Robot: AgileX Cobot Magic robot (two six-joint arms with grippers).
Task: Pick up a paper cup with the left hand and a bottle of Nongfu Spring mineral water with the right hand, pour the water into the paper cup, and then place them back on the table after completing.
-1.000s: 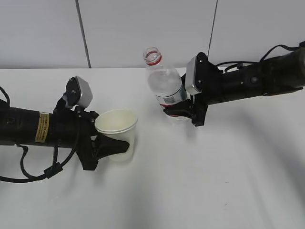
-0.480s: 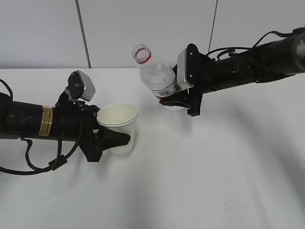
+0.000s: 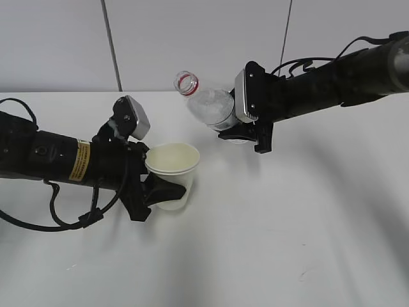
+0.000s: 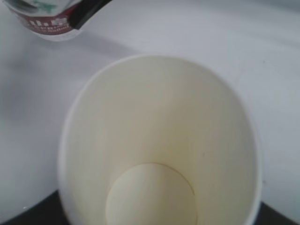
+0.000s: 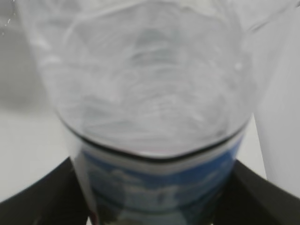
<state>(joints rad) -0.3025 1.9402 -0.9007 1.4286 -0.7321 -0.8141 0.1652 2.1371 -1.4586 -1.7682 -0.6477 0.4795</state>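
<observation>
Pre-pour alignment. Left hand [image 3: 160, 192], black two-finger gripper, clamped around cream paper cup [image 3: 172, 174], empty inside. Right hand [image 3: 246, 136] clamped on clear plastic water bottle [image 3: 208, 104], uncapped, tilted, neck above and beyond cup. Next: bring mouth over rim, tip further.

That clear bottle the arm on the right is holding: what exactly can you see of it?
The water bottle is clear, thin plastic with a red neck ring and no cap on. I can see no water in it. A label with a red band wraps its lower part; the right wrist view shows blue there too. The right hand is shut on its lower part. It is tilted, mouth leaning left, up and right of the paper cup.
</observation>
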